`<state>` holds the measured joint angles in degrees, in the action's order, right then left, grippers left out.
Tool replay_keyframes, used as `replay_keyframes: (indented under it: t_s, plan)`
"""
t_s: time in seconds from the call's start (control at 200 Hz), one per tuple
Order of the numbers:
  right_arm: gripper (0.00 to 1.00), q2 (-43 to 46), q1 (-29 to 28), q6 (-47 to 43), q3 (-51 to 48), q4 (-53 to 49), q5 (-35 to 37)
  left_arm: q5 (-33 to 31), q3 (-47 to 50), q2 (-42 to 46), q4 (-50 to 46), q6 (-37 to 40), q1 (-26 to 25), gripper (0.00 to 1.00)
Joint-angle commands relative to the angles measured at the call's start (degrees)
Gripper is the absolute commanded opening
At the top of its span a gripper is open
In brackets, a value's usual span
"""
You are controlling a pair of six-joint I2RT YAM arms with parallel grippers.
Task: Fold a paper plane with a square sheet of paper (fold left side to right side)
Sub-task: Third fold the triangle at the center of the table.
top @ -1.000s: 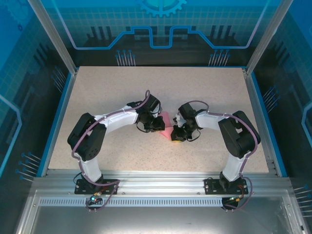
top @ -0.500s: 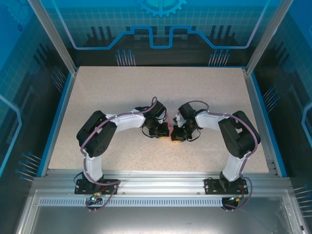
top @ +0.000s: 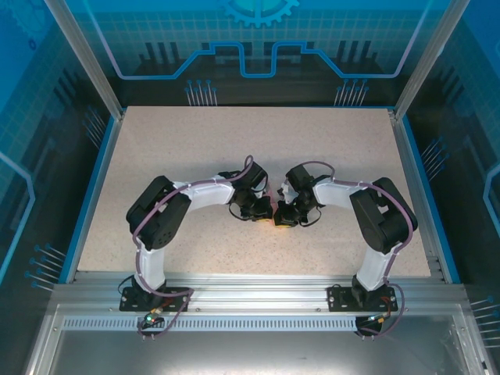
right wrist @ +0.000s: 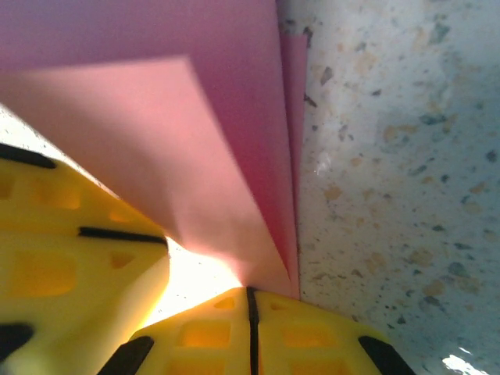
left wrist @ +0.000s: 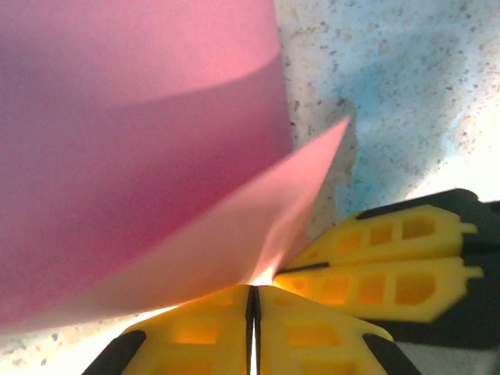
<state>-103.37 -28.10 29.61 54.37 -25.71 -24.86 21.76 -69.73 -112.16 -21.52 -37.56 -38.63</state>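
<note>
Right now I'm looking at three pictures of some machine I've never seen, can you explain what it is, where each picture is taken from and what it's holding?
A left arm and a right arm stand at the near edge of a speckled table. The wide picture looks down from above; the two close-ups come from a camera on each wrist. The yellow parts are each arm's tool. The left tool and right tool meet mid-table, the right one shut and the left one not quite shut on a pink sheet of paper that curves over itself.
</note>
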Motion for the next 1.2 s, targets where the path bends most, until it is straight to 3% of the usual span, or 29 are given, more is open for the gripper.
replay_keyframes:
  t_s: [0.0,0.45,1.196]
  plan:
    - [0.08,-3.5,-0.4,0.5,-2.3,-4.8,8.8,0.1,-2.0,-2.0,-1.2,0.5,-0.1,0.13]
    - [0.08,-3.8,-0.3,-0.2,-1.8,-7.5,10.7,-7.6,-1.2,-5.0,-6.4,4.8,1.6,0.12]
    - [0.08,-3.9,-0.3,-0.7,-2.2,-7.9,10.4,-9.0,-0.2,-2.7,-10.7,13.2,17.6,0.12]
